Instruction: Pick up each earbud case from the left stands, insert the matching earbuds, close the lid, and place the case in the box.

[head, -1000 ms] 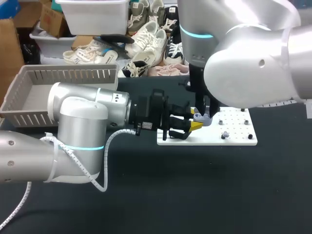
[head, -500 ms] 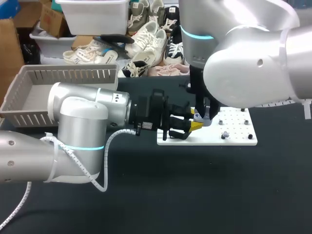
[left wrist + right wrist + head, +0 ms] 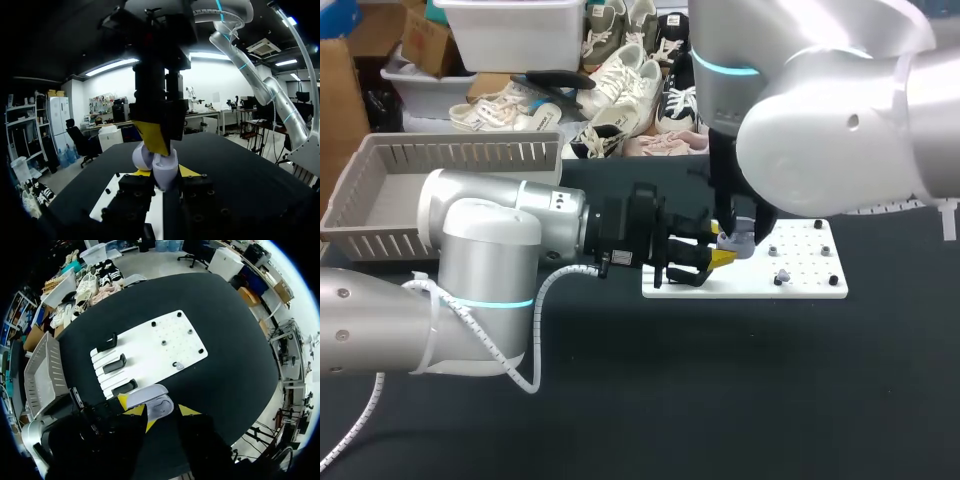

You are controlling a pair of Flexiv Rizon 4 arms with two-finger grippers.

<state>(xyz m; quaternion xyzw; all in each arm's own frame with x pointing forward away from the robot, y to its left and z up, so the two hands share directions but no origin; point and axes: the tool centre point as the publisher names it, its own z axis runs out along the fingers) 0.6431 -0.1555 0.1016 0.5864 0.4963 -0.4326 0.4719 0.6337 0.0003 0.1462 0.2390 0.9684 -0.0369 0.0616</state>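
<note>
- Left end effector (image 3: 720, 257): reaches in level from the left over the near-left corner of the white board. It is clamped on the earbud case, with one yellow tip against each side of it in the left wrist view.
- Earbud case (image 3: 156, 162): lavender, held off the tabletop above the board's left part. Its lid stands open, so it shows as two rounded halves.
- Right end effector (image 3: 738, 232): hangs straight down from above, directly over the case. In the right wrist view its yellow tips sit to either side of the open case; whether it grips the case I cannot tell.
- White board (image 3: 800, 285): a flat plate with rows of holes, lying on the dark tabletop (image 3: 720, 390) right of centre.
- Stands (image 3: 115, 363): three black holders in a row along the board's left part, none holding a case.
- Earbud (image 3: 178, 365): a small pale piece on the board's right part, among black pegs and well apart from the case.
- Box (image 3: 370, 190): a grey slatted basket at the far left of the tabletop, well apart from both end effectors.
</note>
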